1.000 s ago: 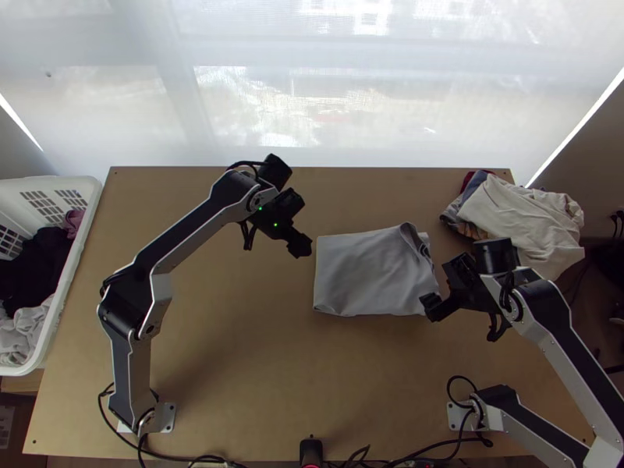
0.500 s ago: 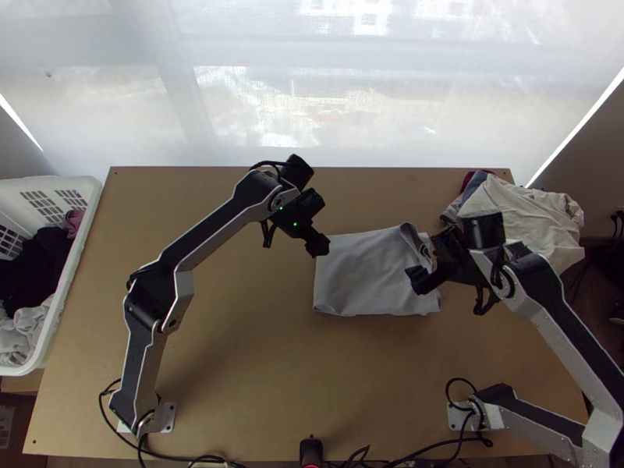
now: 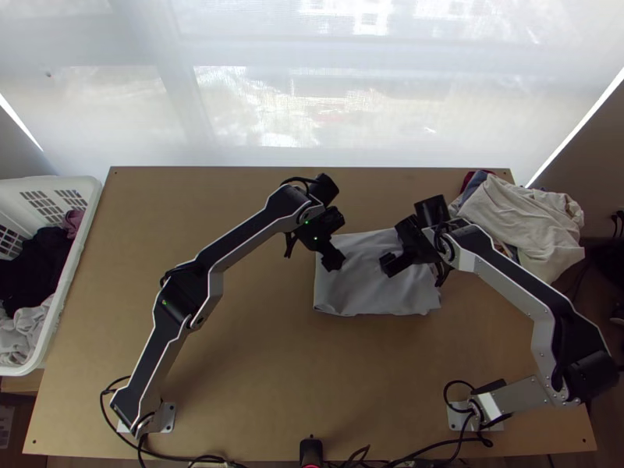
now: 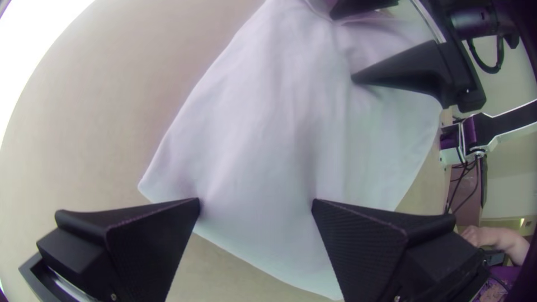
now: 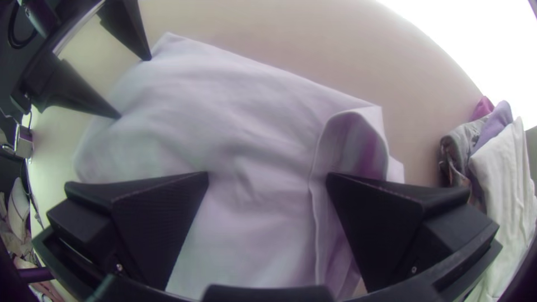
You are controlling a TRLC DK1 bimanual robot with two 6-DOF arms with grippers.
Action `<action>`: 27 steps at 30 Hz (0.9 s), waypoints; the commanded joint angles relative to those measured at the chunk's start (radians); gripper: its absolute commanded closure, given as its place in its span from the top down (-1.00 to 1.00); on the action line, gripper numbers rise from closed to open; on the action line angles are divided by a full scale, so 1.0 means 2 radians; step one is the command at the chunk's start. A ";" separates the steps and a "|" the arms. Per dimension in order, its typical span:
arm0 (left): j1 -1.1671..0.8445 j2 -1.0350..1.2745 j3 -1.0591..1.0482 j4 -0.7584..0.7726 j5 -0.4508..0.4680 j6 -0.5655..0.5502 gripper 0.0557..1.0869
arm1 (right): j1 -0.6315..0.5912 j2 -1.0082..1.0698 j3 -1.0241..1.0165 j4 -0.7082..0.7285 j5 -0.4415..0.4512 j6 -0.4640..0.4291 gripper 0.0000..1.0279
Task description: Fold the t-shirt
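on the light wooden surface, a grey-white t-shirt is laid, at about two o'clock from the middle of the surface, when twelve o'clock is taken as the window side of the top view. the t-shirt is folded into a compact, almost four-sided shape, with some soft wrinkles.

the left gripper is held over the part of the t-shirt at nine to ten o'clock. its fingers are seen open in the left wrist view, wide apart, with the cloth seen between them. the right gripper is placed over about the middle of the t-shirt, and its body is turned toward two o'clock. its fingers are also open, as is seen in the right wrist view. near one of these fingers a raised, curled fold of the t-shirt is seen, with a hollow inside. no cloth is gripped by either pair of fingers; whether it is pressed by the tips cannot be said surely.

a pile of clothes, mostly cream coloured, is heaped at the two o'clock corner of the surface. at nine o'clock, a white basket is placed, and dark cloth, pale cloth and a pink piece are contained in it.
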 commanded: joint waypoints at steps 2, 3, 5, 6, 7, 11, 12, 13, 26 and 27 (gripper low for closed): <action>-0.002 0.036 0.001 -0.016 -0.005 0.004 0.90 | -0.029 0.052 -0.036 0.045 -0.002 0.000 0.91; -0.002 0.038 0.001 -0.017 -0.006 0.007 0.90 | -0.033 0.053 -0.041 0.049 -0.003 -0.001 0.91; -0.003 0.042 0.001 -0.018 -0.007 0.008 0.90 | -0.040 0.054 -0.046 0.051 -0.004 -0.002 0.91; -0.004 0.044 0.001 -0.018 -0.008 0.008 0.90 | -0.043 0.051 -0.048 0.051 -0.004 -0.002 0.91; -0.005 0.047 0.001 -0.018 -0.011 0.008 0.90 | -0.045 0.047 -0.049 0.051 -0.005 -0.002 0.91; -0.012 0.047 0.001 -0.019 -0.018 0.008 0.90 | -0.043 0.010 -0.042 0.048 -0.005 0.001 0.91; -0.013 0.043 0.002 -0.019 -0.021 0.009 0.90 | -0.040 -0.003 -0.039 0.048 -0.005 0.001 0.91; -0.013 0.037 0.002 -0.020 -0.023 0.010 0.90 | -0.034 -0.017 -0.035 0.045 -0.005 0.000 0.91; 0.016 -0.074 -0.005 -0.055 -0.047 0.013 0.90 | 0.054 -0.188 -0.042 -0.033 0.000 -0.046 0.91; 0.019 -0.079 -0.005 -0.057 -0.050 0.014 0.90 | 0.061 -0.204 -0.060 -0.033 0.004 -0.061 0.91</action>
